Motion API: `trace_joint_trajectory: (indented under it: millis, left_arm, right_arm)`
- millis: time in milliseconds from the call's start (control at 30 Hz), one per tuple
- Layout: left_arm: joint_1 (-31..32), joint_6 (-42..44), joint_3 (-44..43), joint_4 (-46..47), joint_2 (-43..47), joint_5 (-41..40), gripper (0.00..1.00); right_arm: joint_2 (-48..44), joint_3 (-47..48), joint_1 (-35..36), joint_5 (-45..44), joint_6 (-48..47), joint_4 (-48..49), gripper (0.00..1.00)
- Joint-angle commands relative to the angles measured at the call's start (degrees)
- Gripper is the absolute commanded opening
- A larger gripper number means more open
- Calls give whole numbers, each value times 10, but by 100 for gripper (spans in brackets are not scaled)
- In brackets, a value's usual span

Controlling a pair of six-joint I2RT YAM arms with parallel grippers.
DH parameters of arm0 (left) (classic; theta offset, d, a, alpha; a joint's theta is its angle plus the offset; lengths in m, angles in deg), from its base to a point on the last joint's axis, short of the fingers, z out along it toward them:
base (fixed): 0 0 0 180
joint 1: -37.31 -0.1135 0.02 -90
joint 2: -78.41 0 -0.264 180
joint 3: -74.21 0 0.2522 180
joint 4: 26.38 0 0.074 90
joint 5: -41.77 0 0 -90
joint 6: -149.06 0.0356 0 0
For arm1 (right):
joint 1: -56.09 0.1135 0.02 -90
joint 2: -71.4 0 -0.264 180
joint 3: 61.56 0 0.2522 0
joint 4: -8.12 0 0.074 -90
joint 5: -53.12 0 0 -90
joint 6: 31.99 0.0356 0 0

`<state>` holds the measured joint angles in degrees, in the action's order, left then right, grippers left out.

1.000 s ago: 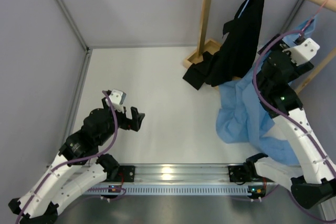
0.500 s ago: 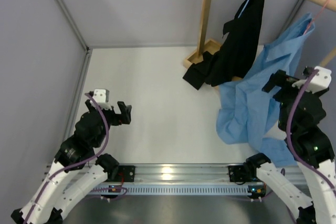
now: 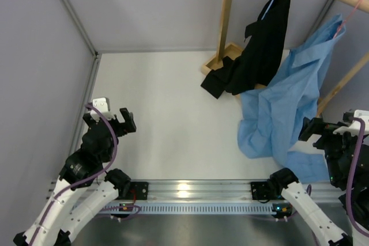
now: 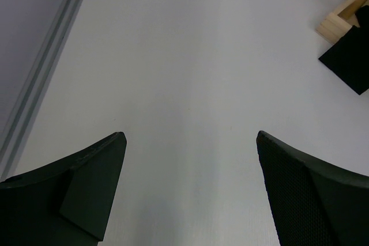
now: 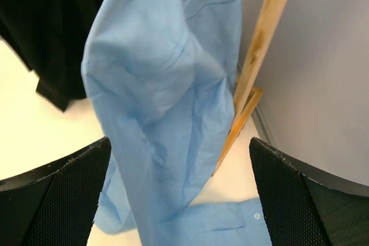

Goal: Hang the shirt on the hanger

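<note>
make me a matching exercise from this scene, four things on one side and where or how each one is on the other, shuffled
Column 1
1. shirt
2. black garment
3. left gripper
4. right gripper

Column 2
A. jaws open above bare table
B. hangs beside the wooden post
C. jaws open, facing light blue cloth
D. light blue, hanging at the far right, lower end pooled on the table

Pairs: 1-D, 2-B, 3-A, 4-C
</note>
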<state>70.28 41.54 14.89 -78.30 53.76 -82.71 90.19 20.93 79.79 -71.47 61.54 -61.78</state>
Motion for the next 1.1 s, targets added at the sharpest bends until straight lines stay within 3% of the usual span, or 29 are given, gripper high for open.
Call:
trace_joint_trajectory:
  millis: [0, 467, 1067]
  left_arm:
    - [-3, -13, -8, -6, 9, -34, 98]
    - [-6, -4, 10, 8, 37, 4, 98]
    - [-17, 13, 21, 27, 43, 45, 98]
  right_arm:
    - [-36, 10, 9, 61, -9, -68, 100]
    - [-83, -10, 23, -51, -56, -88, 99]
    - [-113, -52, 23, -65, -54, -51, 99]
